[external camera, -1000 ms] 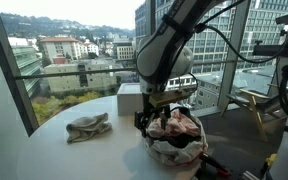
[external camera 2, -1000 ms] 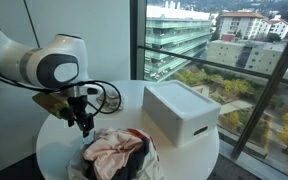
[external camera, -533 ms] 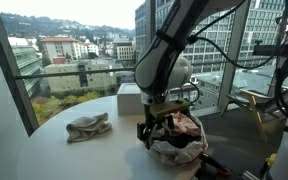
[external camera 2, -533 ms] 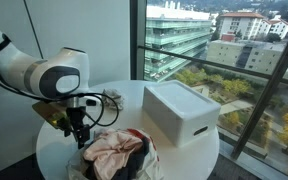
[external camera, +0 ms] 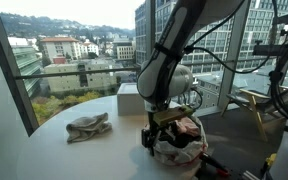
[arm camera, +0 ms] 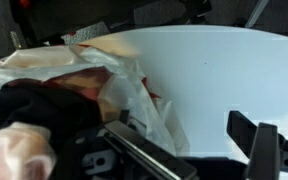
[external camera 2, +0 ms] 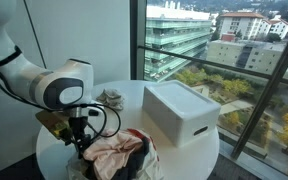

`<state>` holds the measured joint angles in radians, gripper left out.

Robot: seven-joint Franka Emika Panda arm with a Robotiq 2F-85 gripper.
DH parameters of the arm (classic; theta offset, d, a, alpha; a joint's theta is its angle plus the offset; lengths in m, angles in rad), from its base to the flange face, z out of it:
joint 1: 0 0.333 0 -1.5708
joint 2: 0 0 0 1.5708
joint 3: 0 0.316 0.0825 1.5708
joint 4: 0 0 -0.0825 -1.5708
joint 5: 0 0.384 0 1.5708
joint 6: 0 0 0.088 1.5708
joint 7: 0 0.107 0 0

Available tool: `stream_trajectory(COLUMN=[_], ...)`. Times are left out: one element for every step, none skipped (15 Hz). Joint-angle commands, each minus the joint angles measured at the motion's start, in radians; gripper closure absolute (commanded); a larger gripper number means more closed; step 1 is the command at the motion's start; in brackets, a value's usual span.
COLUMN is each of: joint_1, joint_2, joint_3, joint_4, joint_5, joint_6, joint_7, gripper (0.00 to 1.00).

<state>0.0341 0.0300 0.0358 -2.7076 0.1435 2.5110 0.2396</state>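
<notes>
Claw state: the gripper [external camera: 154,138] is hanging with its jaws spread wide, nothing between them; in the wrist view the gripper [arm camera: 184,135] is showing bare table and the edge of the white bag in the gap.
Claw position: it is sitting low over the round white table [external camera: 74,152], just beside the edge of the laundry heap [external camera: 180,132]; whether it is touching the fabric cannot be told.
Laundry heap: pink, white and dark garments are lying piled in a white plastic bag [external camera: 176,157] at three o'clock from the claw in both exterior views; in the wrist view the laundry heap [arm camera: 54,90] is filling the nine o'clock side.
Change from one second ago: the arm has been coming down; the gripper [external camera 2: 81,150] is now standing clearly lower and closer to the laundry heap [external camera 2: 116,155] than before. The jaw spread is showing no change.
Unchanged items: the heap, the box and the cloth are lying where they were.
White box [external camera: 130,98]: standing at eleven o'clock from the claw, well apart; in an exterior view the white box [external camera 2: 181,112] is sitting at two o'clock.
Crumpled cloth [external camera: 88,126]: lying loose on the table at nine o'clock from the claw, well apart.
</notes>
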Motion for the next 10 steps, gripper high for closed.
stream_trajectory(joint_1=[-0.005, -0.006, -0.009, -0.012, -0.017, -0.023, -0.03, -0.037, -0.045, -0.051], joint_2=[0.015, 0.019, 0.027, 0.036, 0.044, 0.049, 0.057, 0.062, 0.063, 0.064], joint_3=[0.001, 0.005, 0.006, 0.008, 0.011, 0.015, 0.016, 0.013, 0.01, 0.005], joint_4=[-0.024, -0.031, -0.036, -0.04, -0.04, -0.04, -0.035, -0.036, -0.036, -0.036], joint_5=[0.063, 0.104, 0.126, 0.16, 0.199, 0.241, 0.27, 0.283, 0.292, 0.283], joint_6=[0.152, 0.206, 0.258, 0.299, 0.325, 0.342, 0.348, 0.357, 0.355, 0.354], joint_7=[-0.121, -0.166, -0.2, -0.24, -0.272, -0.306, -0.327, -0.334, -0.344, -0.338], gripper=[0.26, 0.34, 0.42, 0.49, 0.58, 0.65, 0.72, 0.8, 0.87, 0.89])
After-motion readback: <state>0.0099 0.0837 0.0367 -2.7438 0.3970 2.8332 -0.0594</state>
